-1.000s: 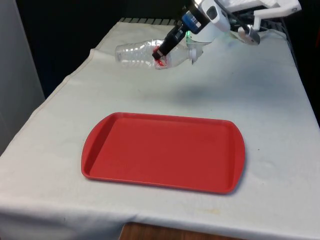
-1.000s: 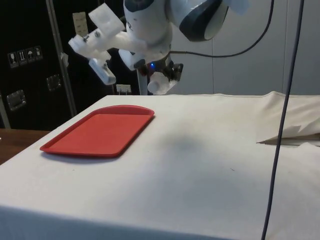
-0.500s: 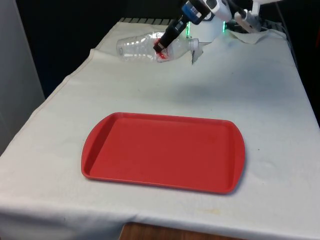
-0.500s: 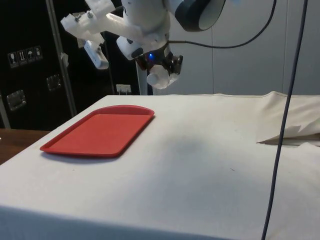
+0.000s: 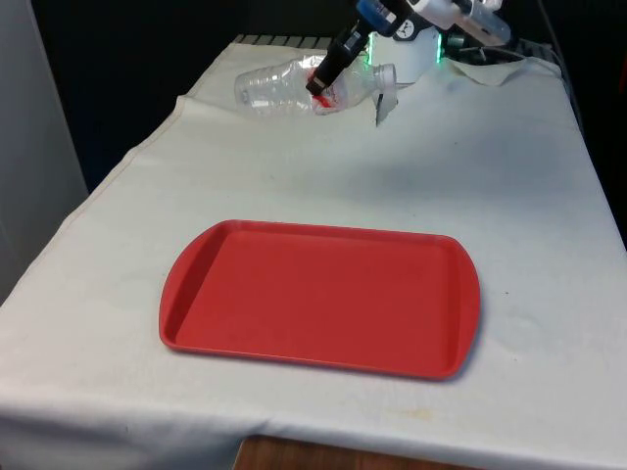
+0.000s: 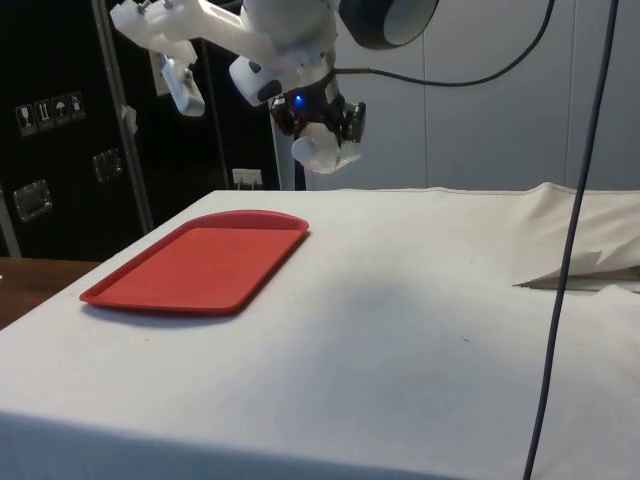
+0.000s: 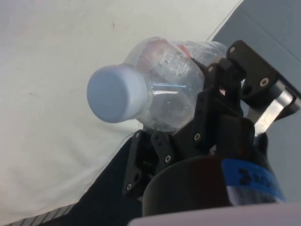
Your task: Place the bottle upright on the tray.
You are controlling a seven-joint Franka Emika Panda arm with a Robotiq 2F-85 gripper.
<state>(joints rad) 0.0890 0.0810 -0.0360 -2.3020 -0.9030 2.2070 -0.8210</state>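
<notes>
Bottle (image 5: 294, 86), clear plastic with a white cap (image 7: 116, 93), is lying nearly level in the air above the far end of the tabletop (image 5: 509, 196), cap pointing toward the front view's right. Gripping it around its upper body near the shoulder, the black claw (image 5: 321, 83) is pinching the bottle between its two fingers (image 7: 214, 113). Well apart from it, nearer the front edge, the red tray (image 5: 319, 297) is sitting flat on the white cloth.

Table (image 5: 549, 215) under white cloth — red tray (image 5: 320, 297) flat on it, near the front edge
</notes>
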